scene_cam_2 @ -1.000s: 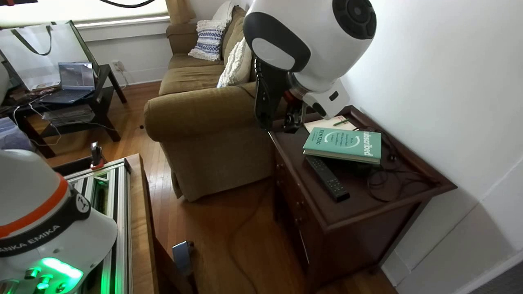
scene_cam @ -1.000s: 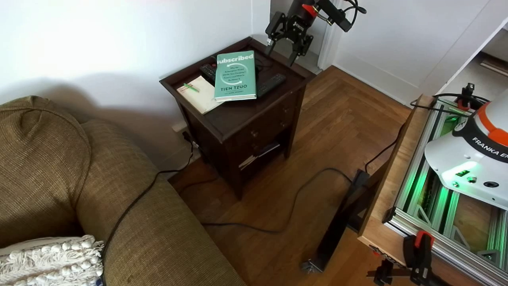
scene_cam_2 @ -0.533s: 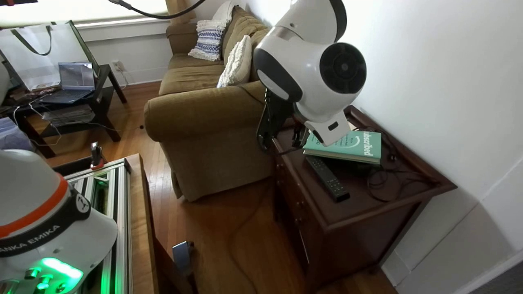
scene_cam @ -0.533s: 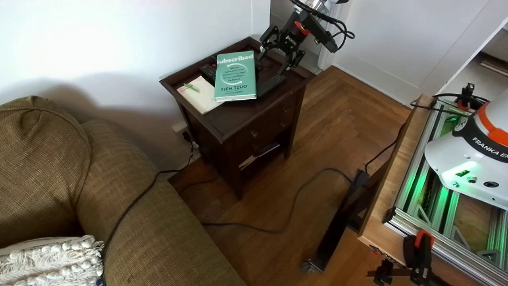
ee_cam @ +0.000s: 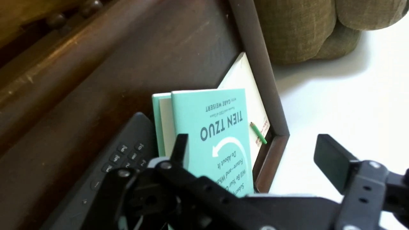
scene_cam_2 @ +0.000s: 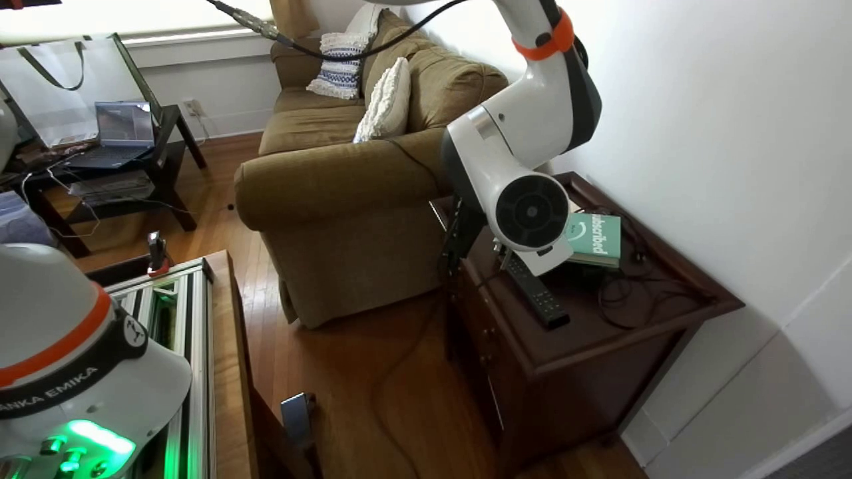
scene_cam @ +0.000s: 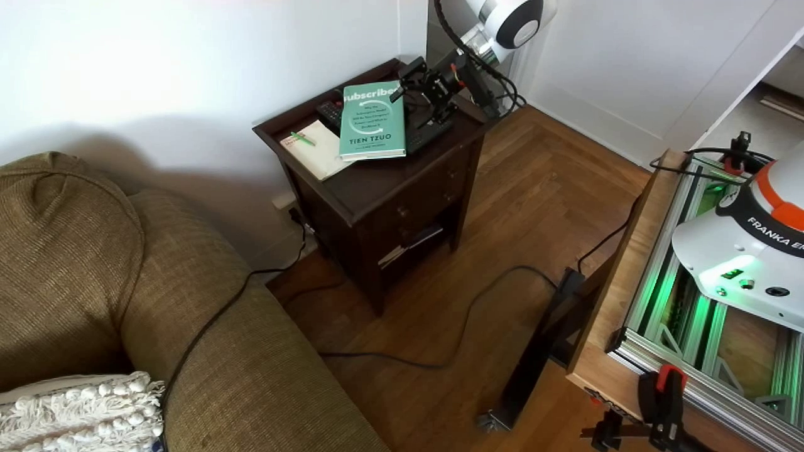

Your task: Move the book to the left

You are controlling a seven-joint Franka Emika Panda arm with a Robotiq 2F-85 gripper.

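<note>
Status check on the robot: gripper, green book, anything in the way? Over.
Gripper open, holding nothing. Green book face up, ungrasped. Notepad and black remote close by, possibly in the way.

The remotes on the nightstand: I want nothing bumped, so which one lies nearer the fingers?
The remote on the drawer side of the nightstand, close to the fingers; the other remote lies beyond the book, toward the wall.

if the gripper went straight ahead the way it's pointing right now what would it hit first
Likely the green Tien Tzuo book: in an exterior view, the open gripper slants down toward it. Depth is unclear, so I can't say which part it would touch.
</note>
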